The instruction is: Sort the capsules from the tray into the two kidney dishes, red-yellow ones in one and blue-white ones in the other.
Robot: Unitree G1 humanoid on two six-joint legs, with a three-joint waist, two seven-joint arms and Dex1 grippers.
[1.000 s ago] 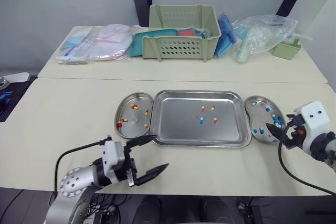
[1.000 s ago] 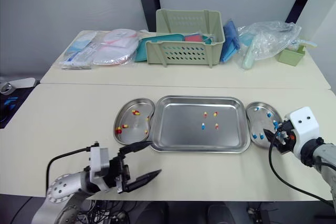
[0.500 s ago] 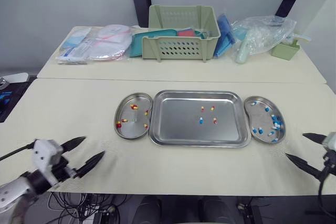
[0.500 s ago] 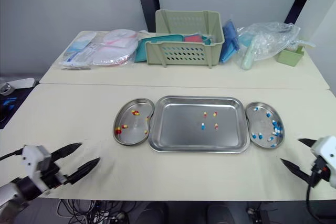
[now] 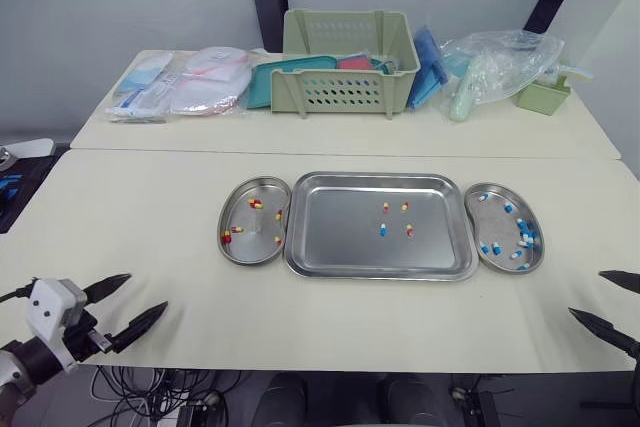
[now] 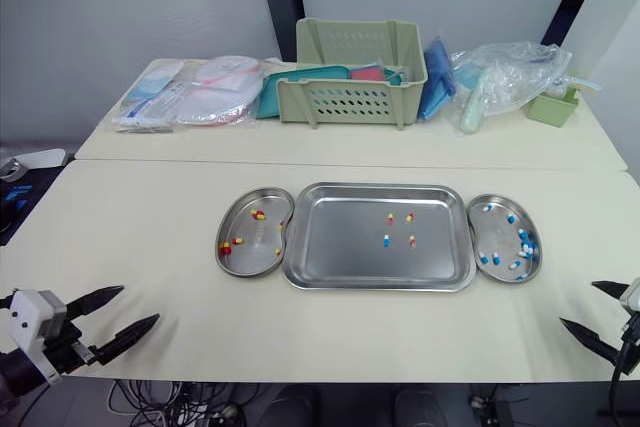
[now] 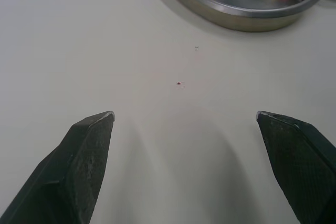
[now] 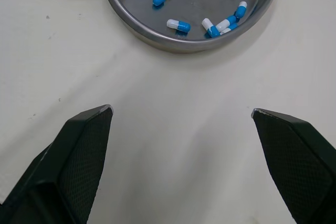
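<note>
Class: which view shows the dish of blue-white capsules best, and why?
The right wrist view: the blue-white capsules lie close up in the dish, both colours plain. The eye views show them far off, as small specks.

no legible text, brand, number or sign found in any view. the flat packets (image 5: 148,87) on the rear table (image 5: 530,132) carry blue print, too small to read. the floor of the right-hand kidney dish (image 8: 199,1) bears a faint stamped mark; its characters cannot be made out.
</note>
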